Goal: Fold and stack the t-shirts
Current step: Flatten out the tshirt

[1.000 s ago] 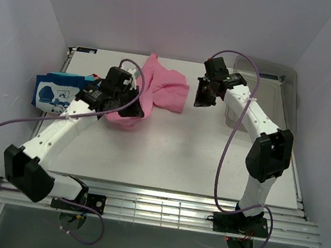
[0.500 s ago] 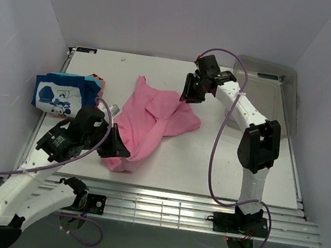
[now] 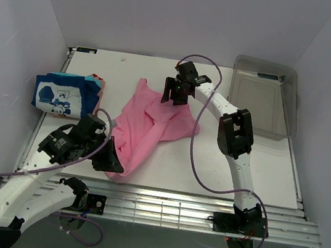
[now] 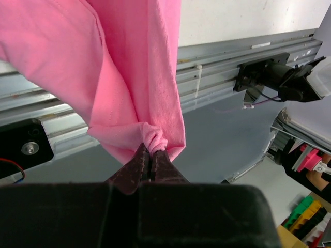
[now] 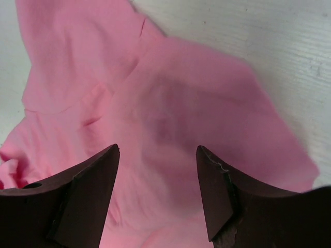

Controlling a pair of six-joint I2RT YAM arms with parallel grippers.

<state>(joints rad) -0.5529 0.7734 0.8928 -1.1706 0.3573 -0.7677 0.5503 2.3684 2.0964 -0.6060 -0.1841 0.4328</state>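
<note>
Fingers of my left gripper pinch a corner of the pink shirt, low in mid-frame, I think to pull it flat, while my right gripper hangs open over its top.

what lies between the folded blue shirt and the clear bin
The pink t-shirt, with the right gripper open above its far end; shown in the top view.

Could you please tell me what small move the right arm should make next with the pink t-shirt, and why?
Probably lower the right pincer and close it on the pink t-shirt. Its jaws stand open over the cloth, holding nothing, while the left pincer is shut on a bunched edge; a second grip would let both arms spread it flat.
</note>
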